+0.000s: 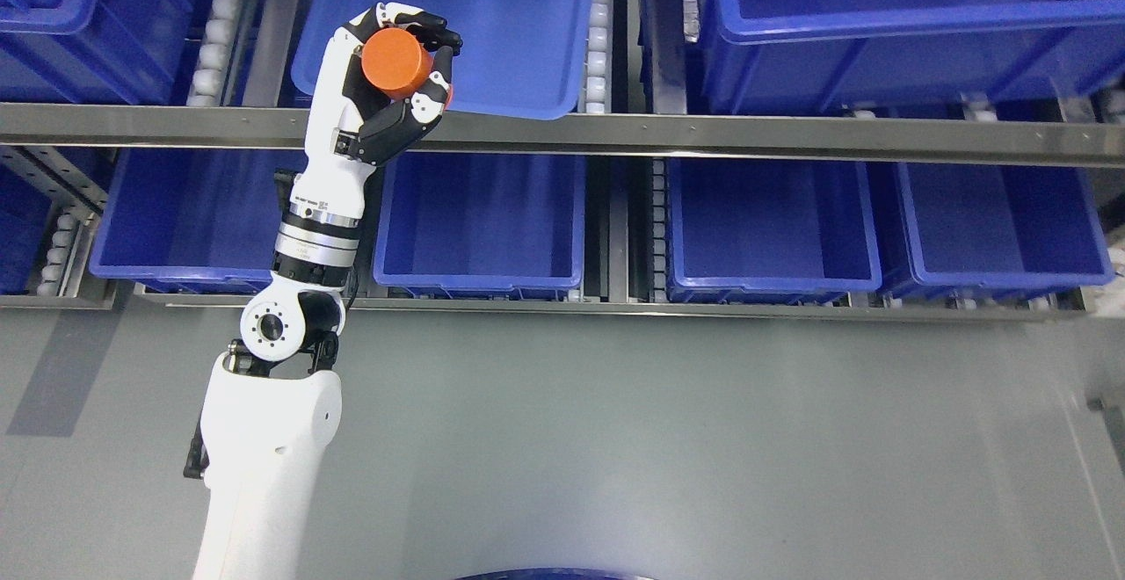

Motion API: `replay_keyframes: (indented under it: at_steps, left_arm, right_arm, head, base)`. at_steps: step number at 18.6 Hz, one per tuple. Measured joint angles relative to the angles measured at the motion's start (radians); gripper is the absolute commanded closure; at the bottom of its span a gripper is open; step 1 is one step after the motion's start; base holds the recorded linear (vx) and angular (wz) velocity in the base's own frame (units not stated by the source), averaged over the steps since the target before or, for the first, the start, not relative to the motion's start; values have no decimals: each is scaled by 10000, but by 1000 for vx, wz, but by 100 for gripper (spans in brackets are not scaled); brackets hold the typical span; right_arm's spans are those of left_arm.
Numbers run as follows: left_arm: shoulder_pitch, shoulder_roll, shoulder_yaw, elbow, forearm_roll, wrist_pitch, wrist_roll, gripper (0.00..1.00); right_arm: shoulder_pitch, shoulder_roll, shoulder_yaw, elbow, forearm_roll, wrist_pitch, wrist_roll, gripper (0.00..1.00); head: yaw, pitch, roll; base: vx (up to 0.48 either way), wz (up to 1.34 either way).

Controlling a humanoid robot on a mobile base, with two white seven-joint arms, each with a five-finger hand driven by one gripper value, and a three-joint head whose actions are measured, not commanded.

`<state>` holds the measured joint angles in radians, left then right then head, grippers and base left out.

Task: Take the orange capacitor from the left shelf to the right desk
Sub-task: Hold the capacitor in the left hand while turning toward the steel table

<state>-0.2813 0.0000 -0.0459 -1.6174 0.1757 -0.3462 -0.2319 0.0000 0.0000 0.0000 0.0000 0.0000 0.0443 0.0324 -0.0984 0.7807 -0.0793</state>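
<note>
An orange cylindrical capacitor (395, 62) is held in my left hand (413, 66), whose fingers are curled around it. The hand is raised in front of the upper shelf, over the near left corner of a tilted blue bin (510, 26). The left arm comes up from the lower left. The right arm is out of view.
A metal shelf rail (703, 136) runs across the picture. Several blue bins sit on the lower shelf level, one of them (479, 224) just right of my forearm, another (773, 228) further right. More bins stand above (879, 18). Grey floor (659, 439) lies below.
</note>
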Motion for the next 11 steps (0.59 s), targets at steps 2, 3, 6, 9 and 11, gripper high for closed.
replay_keyframes:
  at_steps: [2, 3, 6, 9, 11]
  left_arm:
    - [65, 0, 2, -69, 21, -263, -14, 96]
    - [82, 0, 2, -97, 26, -303, -18, 96]
    - [86, 0, 0, -156, 42, -405, -25, 96]
    - [41, 0, -12, -202, 67, -413, -24, 96]
    - [-18, 0, -38, -227, 119, -413, -25, 96]
  right_arm:
    - [0, 0, 0, 0, 0, -8, 0, 0]
    - [0, 0, 0, 0, 0, -9, 0, 0]
    - [2, 0, 0, 0, 0, -11, 0, 0]
    - [2, 0, 0, 0, 0, -52, -2, 0]
    - [3, 0, 0, 0, 0, -61, -2, 0]
  head:
    - [0, 0, 0]
    - [0, 0, 0]
    - [0, 0, 0]
    - [0, 0, 0]
    - [0, 0, 0]
  base:
    - [-176, -570]
    - [-158, -753]
    - [-130, -809]
    - [-69, -929]
    - [-27, -910]
